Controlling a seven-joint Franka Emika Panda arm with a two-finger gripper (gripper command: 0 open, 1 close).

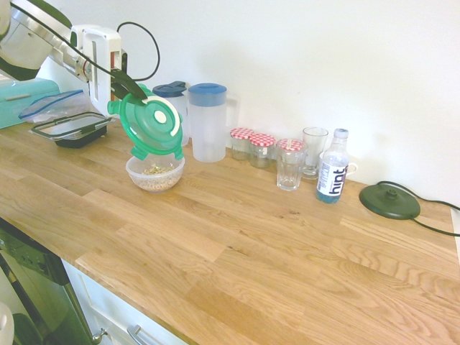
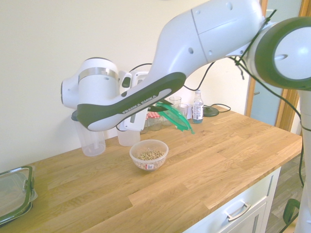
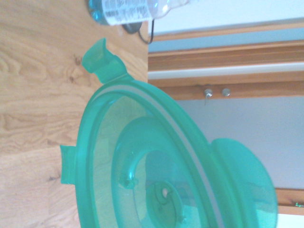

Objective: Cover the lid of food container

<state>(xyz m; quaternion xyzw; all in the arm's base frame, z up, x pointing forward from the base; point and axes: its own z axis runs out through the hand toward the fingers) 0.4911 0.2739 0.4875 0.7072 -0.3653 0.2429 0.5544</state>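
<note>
We hold a green lid (image 1: 151, 128) tilted on edge in our gripper (image 1: 128, 93), its fingers pinching the lid by its upper edge above a wooden counter (image 1: 248, 237). Below the gripper, the clear bowl (image 2: 149, 155) stands upright on the wood, partly filled with tan cereal bits (image 2: 150, 155), its top uncovered. In the second exterior view, we see the lid slanting down from the gripper, apart from the bowl. Near our gripper, on the wall side, stand two blue-topped jugs (image 1: 207, 123) (image 1: 173, 108). Farther along the counter from us are jars with red-checked tops (image 1: 261, 149), drinking glasses (image 1: 289, 169), a labeled bottle (image 1: 333, 167) of blue liquid and a dark round base (image 1: 389, 200) with a cord. On the opposite side of our gripper sits a black-rimmed container (image 1: 72, 129), with a plastic bag (image 1: 61, 105) and a teal box (image 1: 25, 99) just beyond it.
</note>
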